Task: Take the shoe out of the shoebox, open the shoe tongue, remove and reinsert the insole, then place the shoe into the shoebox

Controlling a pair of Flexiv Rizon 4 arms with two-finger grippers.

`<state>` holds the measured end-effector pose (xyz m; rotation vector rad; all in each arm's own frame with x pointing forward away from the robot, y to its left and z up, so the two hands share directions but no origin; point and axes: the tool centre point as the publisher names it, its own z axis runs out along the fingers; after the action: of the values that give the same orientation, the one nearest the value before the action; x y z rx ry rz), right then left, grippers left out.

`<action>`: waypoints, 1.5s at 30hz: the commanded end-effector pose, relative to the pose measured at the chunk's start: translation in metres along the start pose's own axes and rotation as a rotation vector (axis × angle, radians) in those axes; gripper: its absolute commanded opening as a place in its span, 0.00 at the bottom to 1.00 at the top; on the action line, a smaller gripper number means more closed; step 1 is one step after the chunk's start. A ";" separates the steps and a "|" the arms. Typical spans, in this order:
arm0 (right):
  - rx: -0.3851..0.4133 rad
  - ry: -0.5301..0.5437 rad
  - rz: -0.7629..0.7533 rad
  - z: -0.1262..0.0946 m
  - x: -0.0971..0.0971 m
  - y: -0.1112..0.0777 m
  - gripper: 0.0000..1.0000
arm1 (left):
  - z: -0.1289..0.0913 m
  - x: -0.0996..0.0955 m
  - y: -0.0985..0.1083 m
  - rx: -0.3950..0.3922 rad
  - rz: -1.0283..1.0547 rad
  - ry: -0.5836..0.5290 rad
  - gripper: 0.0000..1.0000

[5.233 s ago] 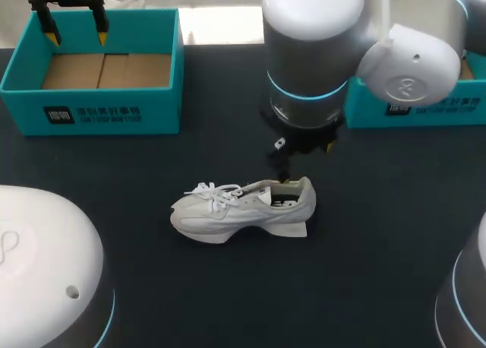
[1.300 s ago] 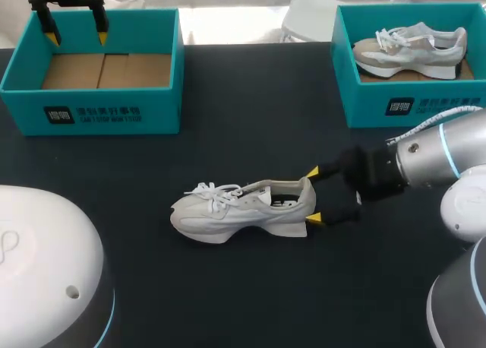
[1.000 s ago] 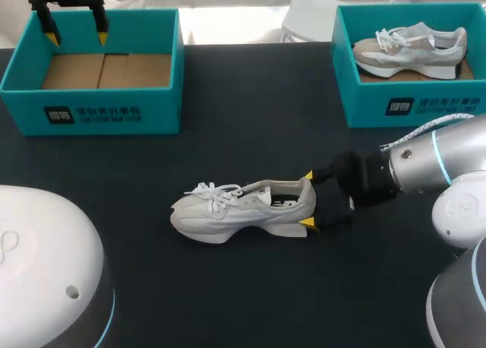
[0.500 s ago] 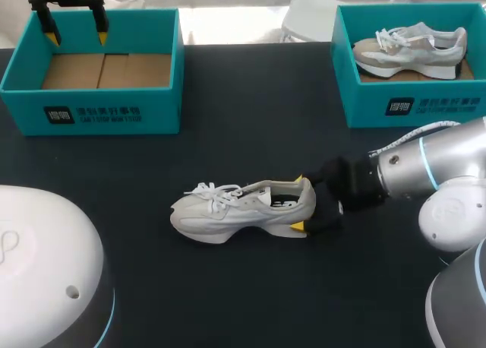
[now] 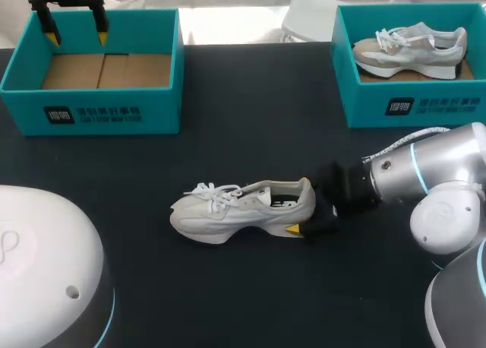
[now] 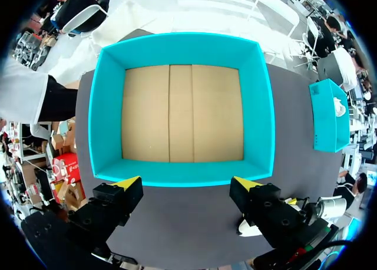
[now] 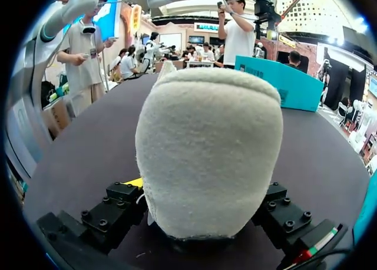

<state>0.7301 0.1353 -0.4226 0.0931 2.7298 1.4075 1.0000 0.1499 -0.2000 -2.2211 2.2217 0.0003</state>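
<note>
A white sneaker (image 5: 243,210) lies on the dark table (image 5: 228,287), toe to the left and laces loose. My right gripper (image 5: 298,205) comes in from the right at table height and straddles the heel. One yellow fingertip (image 5: 292,229) shows at the sole's near side; the other is hidden behind the heel. In the right wrist view the fuzzy heel (image 7: 209,146) fills the space between the fingers of the right gripper (image 7: 206,193), which is open. My left gripper (image 5: 76,36) hangs open over the empty teal shoebox (image 5: 91,109), seen from above as left gripper (image 6: 187,183) and shoebox (image 6: 106,105).
A second teal box (image 5: 410,109) at the back right holds another sneaker (image 5: 410,44). Bare dark table surrounds the white sneaker on all sides. My arm bases bulk at the near left (image 5: 45,264) and near right (image 5: 456,302).
My right gripper has come down and turned so its fingers now flank the heel, and they have drawn slightly closer together. The sneaker and the left arm have not moved.
</note>
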 end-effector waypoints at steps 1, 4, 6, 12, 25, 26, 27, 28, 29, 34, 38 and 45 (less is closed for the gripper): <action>0.015 -0.001 -0.003 0.002 0.002 0.002 0.00 | 0.000 0.000 0.000 0.000 0.000 0.000 1.00; 0.024 0.000 -0.010 -0.004 0.000 0.001 0.00 | 0.000 0.000 0.000 0.000 0.000 0.000 1.00; 0.034 0.001 -0.012 -0.006 -0.001 0.000 0.00 | 0.000 0.000 0.000 0.000 0.000 0.000 1.00; 0.059 0.014 -0.013 -0.007 -0.003 -0.007 0.00 | 0.000 0.000 0.000 0.000 0.000 0.000 1.00; 0.059 0.014 -0.012 -0.006 -0.003 -0.008 0.00 | 0.000 0.000 0.000 0.000 0.000 0.000 1.00; 0.059 0.014 -0.012 -0.006 -0.003 -0.008 0.00 | 0.000 0.000 0.000 0.000 0.000 0.000 1.00; 0.059 0.014 -0.012 -0.006 -0.003 -0.008 0.00 | 0.000 0.000 0.000 0.000 0.000 0.000 1.00; 0.059 0.014 -0.012 -0.006 -0.003 -0.008 0.00 | 0.000 0.000 0.000 0.000 0.000 0.000 1.00; 0.059 0.014 -0.012 -0.006 -0.003 -0.008 0.00 | 0.000 0.000 0.000 0.000 0.000 0.000 1.00; 0.059 0.014 -0.012 -0.006 -0.003 -0.008 0.00 | -0.003 0.013 0.023 0.013 0.003 -0.011 1.00; 0.059 0.014 -0.012 -0.006 -0.003 -0.008 0.00 | -0.006 0.028 0.060 0.015 -0.015 0.008 1.00; 0.059 0.014 -0.012 -0.006 -0.003 -0.008 0.00 | -0.004 0.055 0.123 0.008 -0.057 0.037 1.00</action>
<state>0.7320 0.1258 -0.4231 0.0701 2.7753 1.3361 0.9194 0.0991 -0.1963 -2.3290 2.2088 0.0576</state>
